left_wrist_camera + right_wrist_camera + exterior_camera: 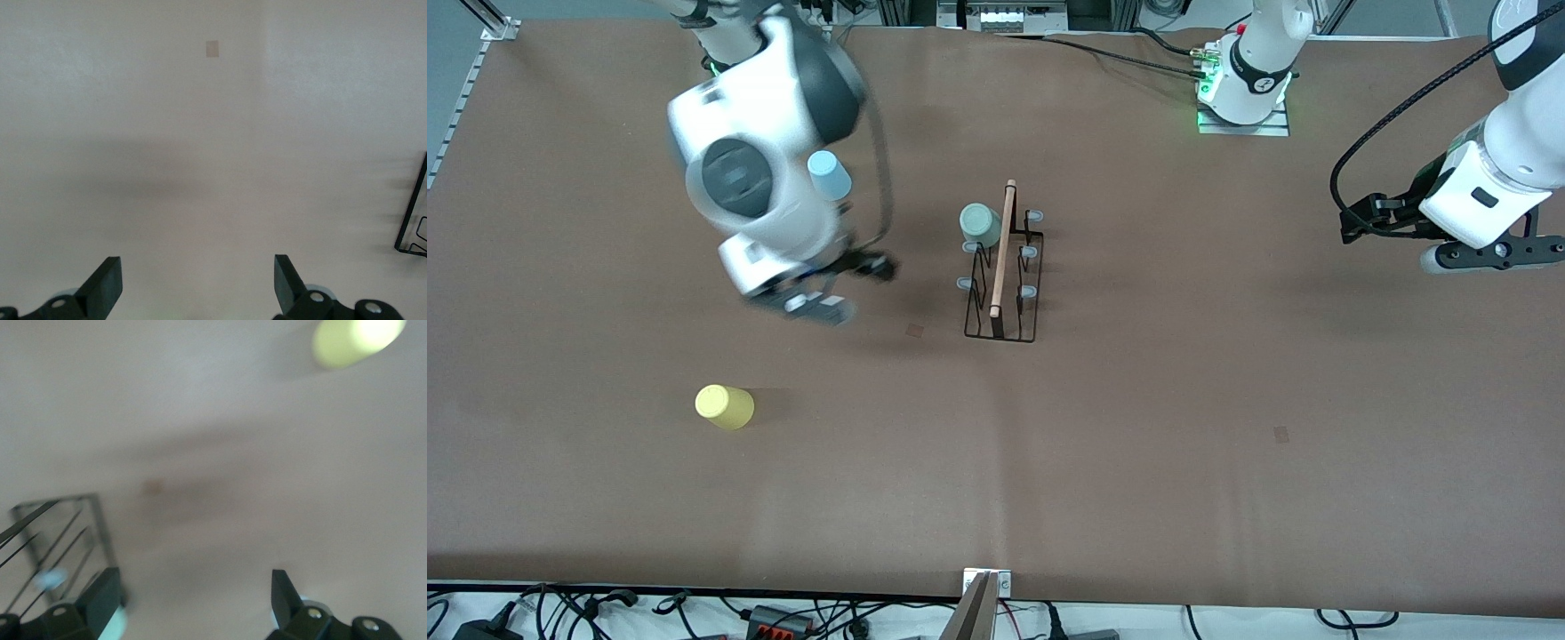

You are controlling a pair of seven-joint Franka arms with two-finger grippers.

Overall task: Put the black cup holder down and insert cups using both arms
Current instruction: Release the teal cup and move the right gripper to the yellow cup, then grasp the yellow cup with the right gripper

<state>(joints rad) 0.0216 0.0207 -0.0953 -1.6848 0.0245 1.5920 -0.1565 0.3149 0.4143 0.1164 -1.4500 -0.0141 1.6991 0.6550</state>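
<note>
The black cup holder (1003,293) stands upright mid-table, its wooden rod on top. A mint green cup (980,224) sits on one of its pegs at the end nearest the robots' bases. A yellow cup (725,406) lies on the table nearer the camera, toward the right arm's end. A light blue cup (829,175) stands partly hidden by the right arm. My right gripper (854,280) is open and empty, blurred, over the table between the holder and the blue cup; its wrist view (193,600) shows the holder (60,533) and yellow cup (357,340). My left gripper (1360,222) is open and empty (198,287).
The brown table cover carries a small tape mark (914,330) beside the holder and another (1281,434) toward the left arm's end. The left arm's base (1245,89) stands at the table's edge by the robots. The holder's corner (413,220) shows in the left wrist view.
</note>
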